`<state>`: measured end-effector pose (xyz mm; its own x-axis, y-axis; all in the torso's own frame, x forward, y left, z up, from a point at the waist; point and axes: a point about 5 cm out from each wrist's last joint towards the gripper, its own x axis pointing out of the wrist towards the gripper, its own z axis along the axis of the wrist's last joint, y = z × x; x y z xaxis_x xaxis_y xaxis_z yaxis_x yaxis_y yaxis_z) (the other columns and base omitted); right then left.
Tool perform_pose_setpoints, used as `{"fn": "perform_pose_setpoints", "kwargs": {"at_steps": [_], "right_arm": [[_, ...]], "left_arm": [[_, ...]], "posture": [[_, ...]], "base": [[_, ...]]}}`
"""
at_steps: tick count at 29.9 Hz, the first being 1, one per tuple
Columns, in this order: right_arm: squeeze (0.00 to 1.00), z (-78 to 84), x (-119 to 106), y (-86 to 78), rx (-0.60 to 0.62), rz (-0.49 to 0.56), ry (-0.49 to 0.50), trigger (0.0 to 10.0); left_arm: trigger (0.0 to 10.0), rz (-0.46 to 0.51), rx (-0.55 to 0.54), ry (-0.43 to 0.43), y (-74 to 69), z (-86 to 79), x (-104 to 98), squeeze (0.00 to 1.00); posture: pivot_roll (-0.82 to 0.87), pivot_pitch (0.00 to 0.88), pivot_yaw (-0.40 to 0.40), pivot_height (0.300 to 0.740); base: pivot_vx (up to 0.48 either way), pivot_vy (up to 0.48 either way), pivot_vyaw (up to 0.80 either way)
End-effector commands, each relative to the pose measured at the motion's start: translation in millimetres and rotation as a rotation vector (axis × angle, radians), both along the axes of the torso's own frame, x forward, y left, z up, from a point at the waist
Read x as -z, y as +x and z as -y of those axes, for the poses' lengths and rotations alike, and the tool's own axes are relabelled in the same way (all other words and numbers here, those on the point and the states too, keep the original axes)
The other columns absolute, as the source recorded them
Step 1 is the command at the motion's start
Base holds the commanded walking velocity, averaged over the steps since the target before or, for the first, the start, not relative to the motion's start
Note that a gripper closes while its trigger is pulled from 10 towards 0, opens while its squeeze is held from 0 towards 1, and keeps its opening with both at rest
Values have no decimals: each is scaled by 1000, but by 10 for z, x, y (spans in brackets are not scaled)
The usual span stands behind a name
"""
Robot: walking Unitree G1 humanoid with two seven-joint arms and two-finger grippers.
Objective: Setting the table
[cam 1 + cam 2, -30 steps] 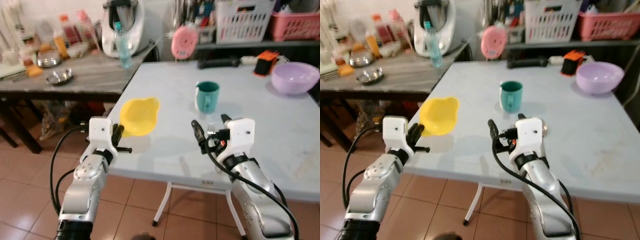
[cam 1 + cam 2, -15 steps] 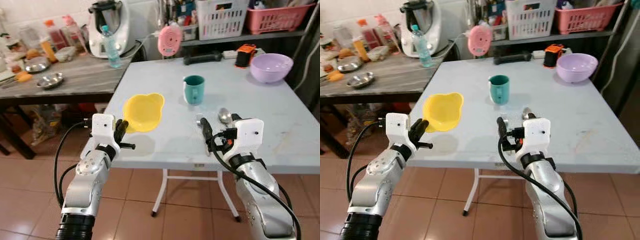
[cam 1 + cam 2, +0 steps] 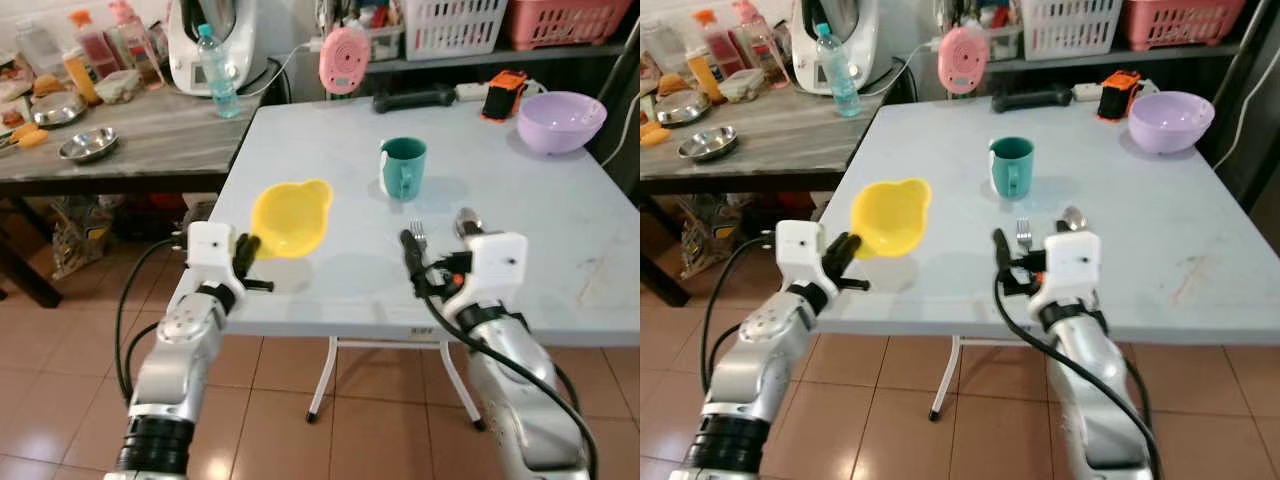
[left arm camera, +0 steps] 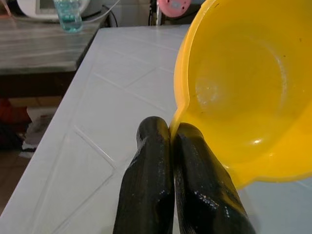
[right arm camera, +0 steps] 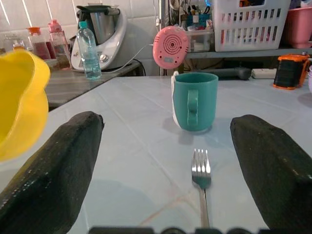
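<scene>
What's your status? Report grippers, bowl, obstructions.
Left gripper shut on yellow bowl rim, bowl held above white table. Right gripper open, fork below and beyond its fingers, on the table. Teal mug ahead, apart from bowl.

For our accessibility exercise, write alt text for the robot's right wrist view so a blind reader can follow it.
The right gripper hangs open above a pale table, its two black fingers either side of a fork lying flat, tines toward a teal mug beyond it. A yellow bowl shows at one edge.
</scene>
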<state>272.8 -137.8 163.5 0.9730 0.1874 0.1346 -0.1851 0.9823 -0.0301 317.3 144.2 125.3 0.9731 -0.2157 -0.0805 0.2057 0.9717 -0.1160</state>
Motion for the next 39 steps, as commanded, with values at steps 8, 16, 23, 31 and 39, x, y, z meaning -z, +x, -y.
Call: {"fn": "perform_pose_setpoints", "kwargs": {"at_steps": [8,16,23,31,39], "right_arm": [[0,25,-35,3,15,18,-11,10000],[0,8,-41,11,12,23,-14,10000],[0,0,-49,17,16,30,-13,10000],[0,-2,-40,13,23,30,-10,10000],[0,-9,-38,21,27,31,-7,10000]], "left_arm": [[10000,15,17,-8,18,67,-16,0],[10000,27,17,-13,34,97,-19,0],[10000,33,25,-10,45,128,-17,0],[10000,36,39,-1,47,146,-8,0],[10000,35,42,-5,54,155,-10,0]], "posture": [[-52,0,131,740],[-49,0,125,740],[-47,0,126,740],[-44,0,128,740],[-40,0,129,740]], "base": [[0,480,0],[0,480,0],[0,480,0],[0,480,0],[0,480,0]]}}
